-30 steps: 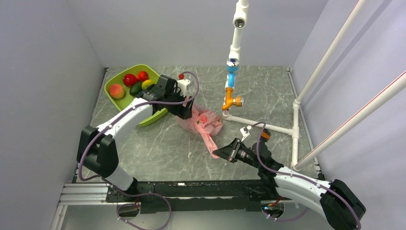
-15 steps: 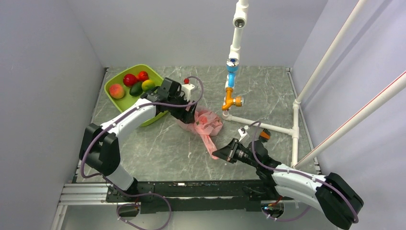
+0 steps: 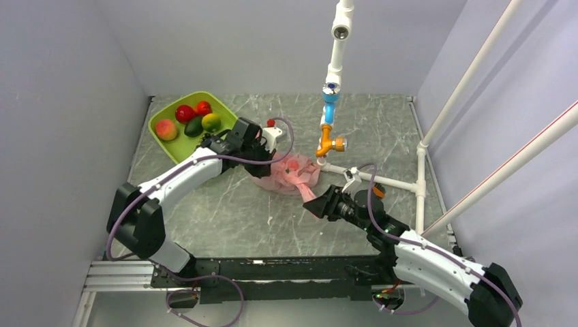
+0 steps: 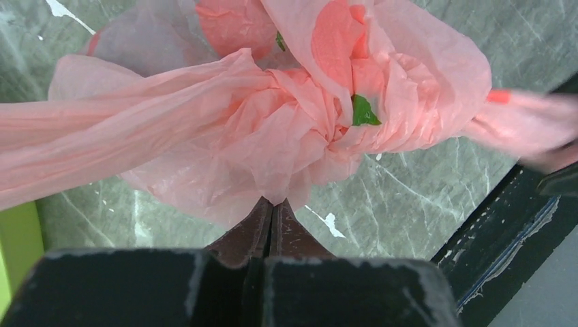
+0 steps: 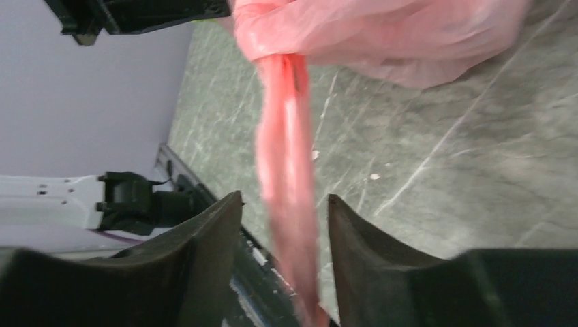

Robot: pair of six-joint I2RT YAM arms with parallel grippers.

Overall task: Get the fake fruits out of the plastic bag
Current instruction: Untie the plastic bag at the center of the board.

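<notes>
Gently tug the limp, slippery translucent pink plastic bag (image 4: pixel 286 129) by its fold (image 4: pixel 276 180), with left end effector (image 4: pixel 271 211) clamped there, right end effector (image 5: pixel 283 204) apart around its handle (image 5: pixel 286 157).

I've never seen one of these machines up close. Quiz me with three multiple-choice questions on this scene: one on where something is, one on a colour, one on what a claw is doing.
1. Where does the green tray sit on the table? A near right corner; B far left corner; C dead centre.
2. What colour is the plastic bag? A blue; B black; C pink.
3. How does the right claw stand? A open, the bag's handle between its fingers; B shut on a fruit; C out of view.
Answers: 1 B, the top view shows it by the far left wall. 2 C, every view shows pink film. 3 A, its wrist view shows the fingers apart around the strip.
</notes>
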